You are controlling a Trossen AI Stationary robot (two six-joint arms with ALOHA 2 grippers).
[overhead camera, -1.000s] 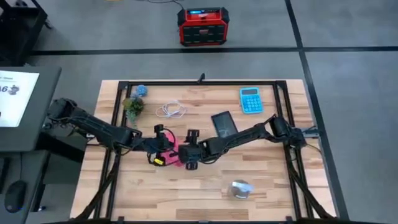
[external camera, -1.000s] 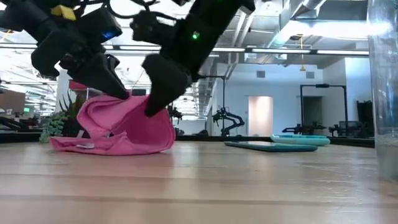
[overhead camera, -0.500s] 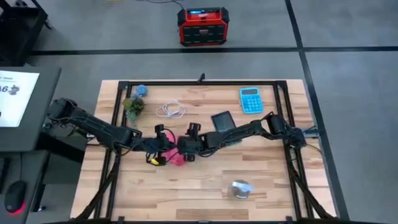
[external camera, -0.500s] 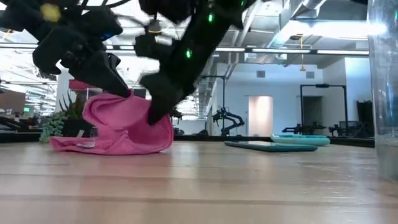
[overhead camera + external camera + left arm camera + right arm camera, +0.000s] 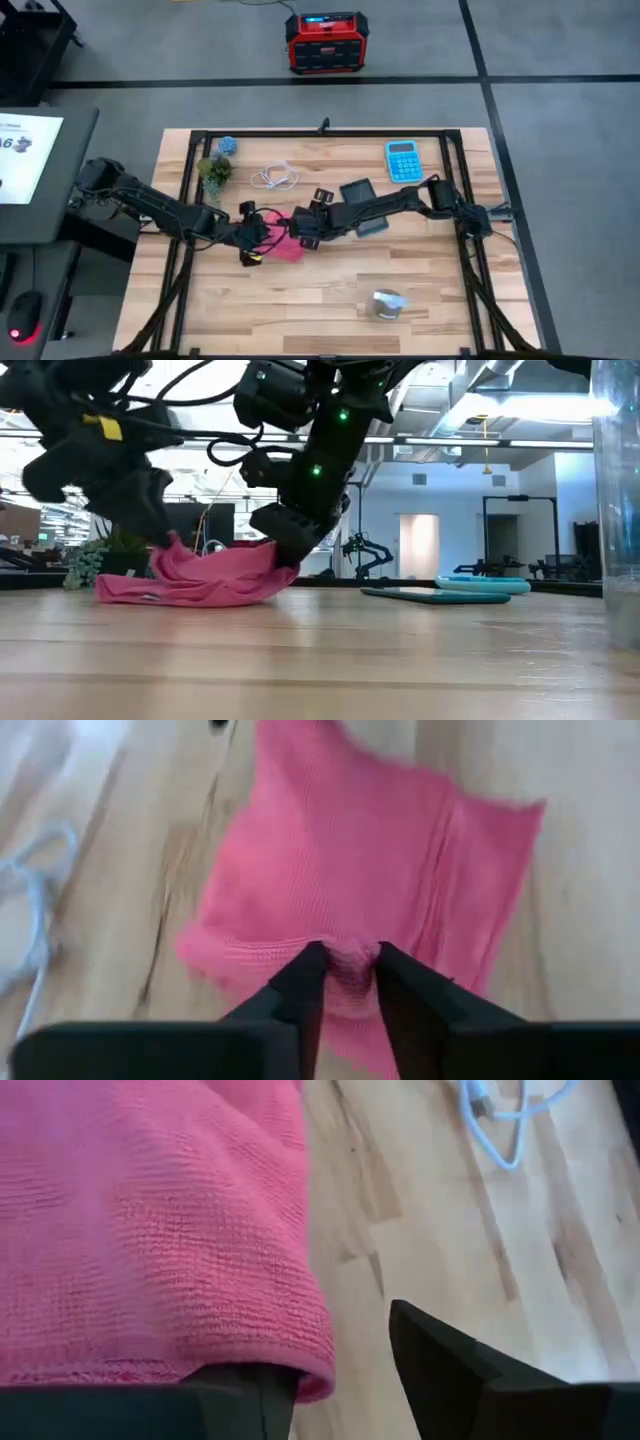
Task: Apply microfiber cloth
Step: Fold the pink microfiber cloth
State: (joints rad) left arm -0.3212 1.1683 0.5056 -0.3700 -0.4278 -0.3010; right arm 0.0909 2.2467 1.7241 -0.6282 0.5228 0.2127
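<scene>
Lying mid-table, crumpled: microfiber cloth, pink, between both arms. Left gripper: fingers nearly closed, pinching a raised fold at the cloth's near edge. Right gripper: fingers parted, one under the cloth's hem, the other clear over bare wood. Phone and calculator behind. Cable near.

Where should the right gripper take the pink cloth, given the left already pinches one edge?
Take the microfiber cloth at its far edge, opposite the left gripper, which is shut on a bunched fold. That edge droops as a soft rolled hem beside the right gripper, whose fingers stand open. Probably come in low from the phone's side, sliding one finger under the hem.
</scene>
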